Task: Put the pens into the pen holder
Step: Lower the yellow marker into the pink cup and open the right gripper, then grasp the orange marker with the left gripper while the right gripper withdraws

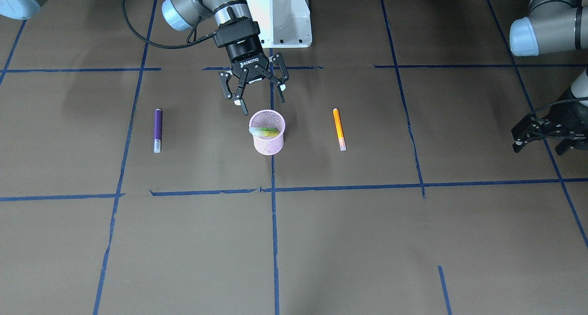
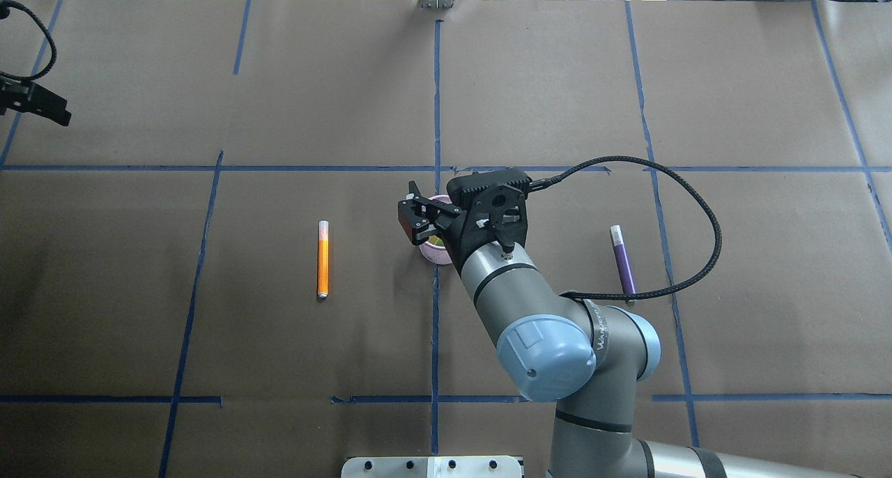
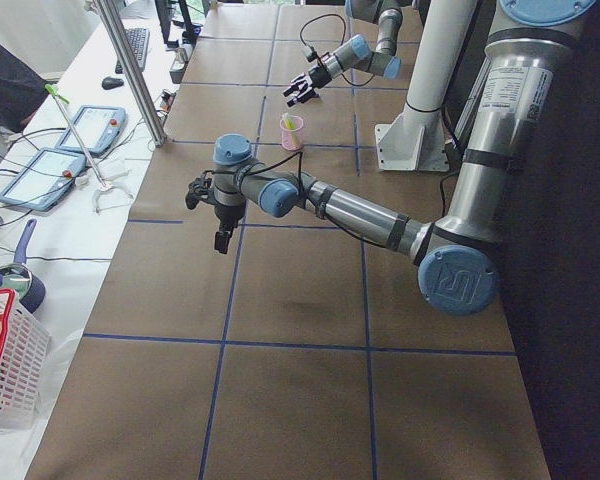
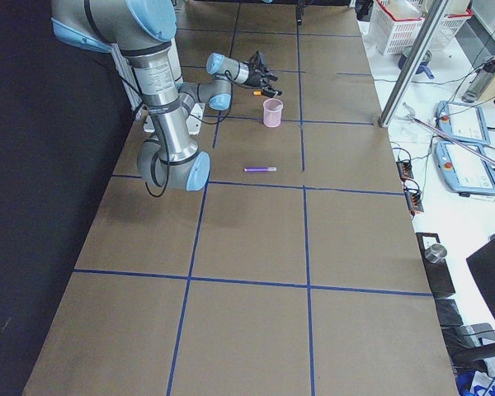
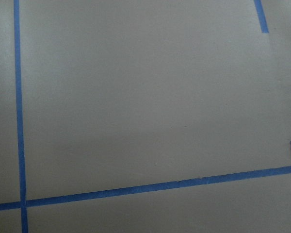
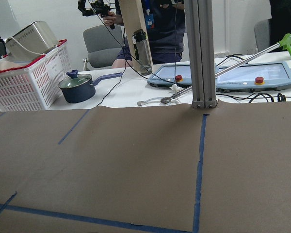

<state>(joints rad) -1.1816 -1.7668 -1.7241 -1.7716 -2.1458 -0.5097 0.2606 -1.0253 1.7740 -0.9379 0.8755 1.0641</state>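
Exterior front-facing view: the right tool hangs open, empty, just above the pink mesh pen holder; we fear a low sweep toward the purple pen topples it.

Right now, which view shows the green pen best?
Front-facing: green pen shows plainly inside the cup. Overhead, right pincer hides most; left side shows it tiny; right side and wrists, nothing.

The overhead camera is looking down from behind the right gripper; the front camera is facing it. Side cameras are looking along the bench, all sharing the cup by that gripper.
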